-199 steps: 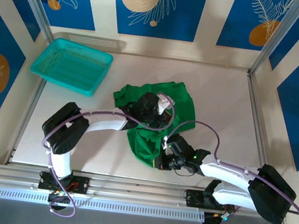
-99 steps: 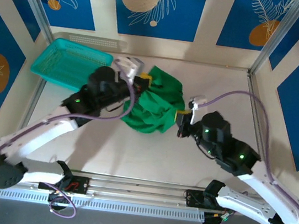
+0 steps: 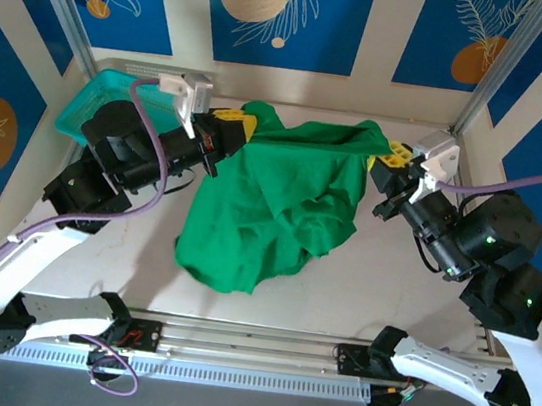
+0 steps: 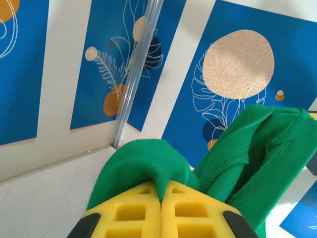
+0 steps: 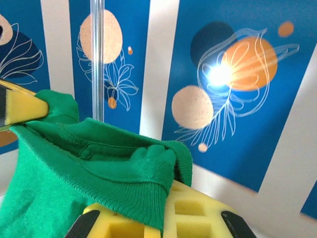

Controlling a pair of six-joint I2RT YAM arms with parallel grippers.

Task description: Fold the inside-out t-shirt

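From above, the left gripper (image 3: 223,128) and right gripper (image 3: 386,159) were each clamped on an upper corner of the inside-out t-shirt (image 3: 272,198), which hung spread between them, long axis running gripper to gripper, equally near both. At the left wrist, yellow pads (image 4: 133,213) pinched green cloth trailing off rightward. At the right wrist, cloth draped over closed pads (image 5: 198,210), trailing left

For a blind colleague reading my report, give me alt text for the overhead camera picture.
Two robot arms hold a bright green t-shirt stretched between them, left tool and right tool each shut on an upper edge, its lower part hanging down toward the white table. A teal basket sits far left.
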